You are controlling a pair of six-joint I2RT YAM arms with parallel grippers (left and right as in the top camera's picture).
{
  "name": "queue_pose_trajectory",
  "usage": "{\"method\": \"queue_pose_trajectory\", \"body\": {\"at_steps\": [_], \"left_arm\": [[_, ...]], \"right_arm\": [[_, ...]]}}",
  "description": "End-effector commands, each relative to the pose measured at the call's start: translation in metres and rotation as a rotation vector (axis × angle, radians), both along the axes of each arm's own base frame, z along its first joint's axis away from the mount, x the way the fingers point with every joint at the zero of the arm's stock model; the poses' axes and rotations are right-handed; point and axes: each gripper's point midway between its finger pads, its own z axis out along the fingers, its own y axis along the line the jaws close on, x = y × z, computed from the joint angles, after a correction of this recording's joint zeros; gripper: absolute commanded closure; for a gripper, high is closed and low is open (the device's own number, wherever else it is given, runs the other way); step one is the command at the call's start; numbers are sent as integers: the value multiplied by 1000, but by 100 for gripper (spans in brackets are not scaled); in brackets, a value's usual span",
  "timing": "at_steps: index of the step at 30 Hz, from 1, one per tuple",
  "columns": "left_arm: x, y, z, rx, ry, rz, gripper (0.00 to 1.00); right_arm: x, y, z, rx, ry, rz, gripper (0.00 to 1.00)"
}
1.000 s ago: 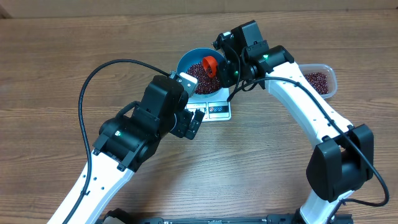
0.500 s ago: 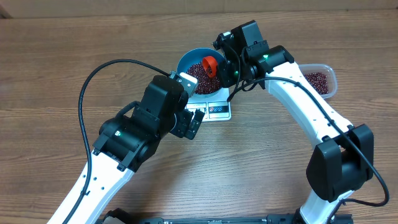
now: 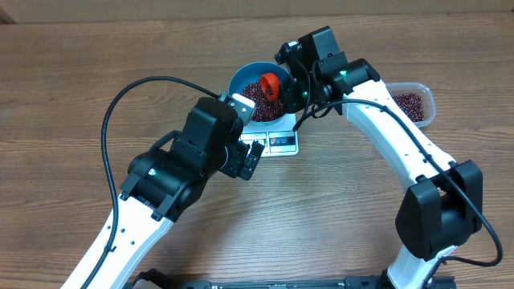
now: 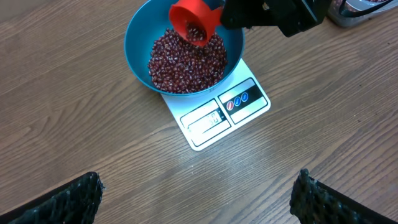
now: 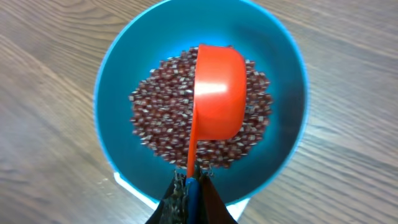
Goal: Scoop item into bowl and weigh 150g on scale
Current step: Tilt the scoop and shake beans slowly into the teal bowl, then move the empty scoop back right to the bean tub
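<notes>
The light-blue bowl stands on the white scale and holds a pile of red-brown beans. In the left wrist view the bowl covers the back of the scale. My right gripper is shut on the thin handle of a red scoop, which hangs tipped over the beans with its back toward the wrist camera. A few beans show in the scoop's mouth. My left gripper hovers open above bare table just in front of the scale, nothing between its fingers.
A clear plastic tub with more beans stands to the right of the bowl, behind the right arm. The left arm's black cable loops over the table at the left. Wood table surrounds the scale.
</notes>
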Motion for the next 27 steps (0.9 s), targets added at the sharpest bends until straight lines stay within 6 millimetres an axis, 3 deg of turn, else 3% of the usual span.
{"method": "queue_pose_trajectory", "body": {"at_steps": [1, 7, 13, 20, 27], "left_arm": [[2, -1, 5, -4, -12, -16, 0], [2, -1, 5, -4, -12, -16, 0], [2, -1, 5, -4, -12, -16, 1], [2, -1, 5, -4, -12, -16, 0], [2, -1, 5, -4, -12, -16, 0]], "right_arm": [[-5, 13, 36, 140, 4, 4, 96], [-9, 13, 50, 292, 74, 30, 96], [1, -20, 67, 317, 47, -35, 96], [8, -97, 98, 279, -29, -205, 96], [2, -181, 104, 196, -50, -379, 96]]}}
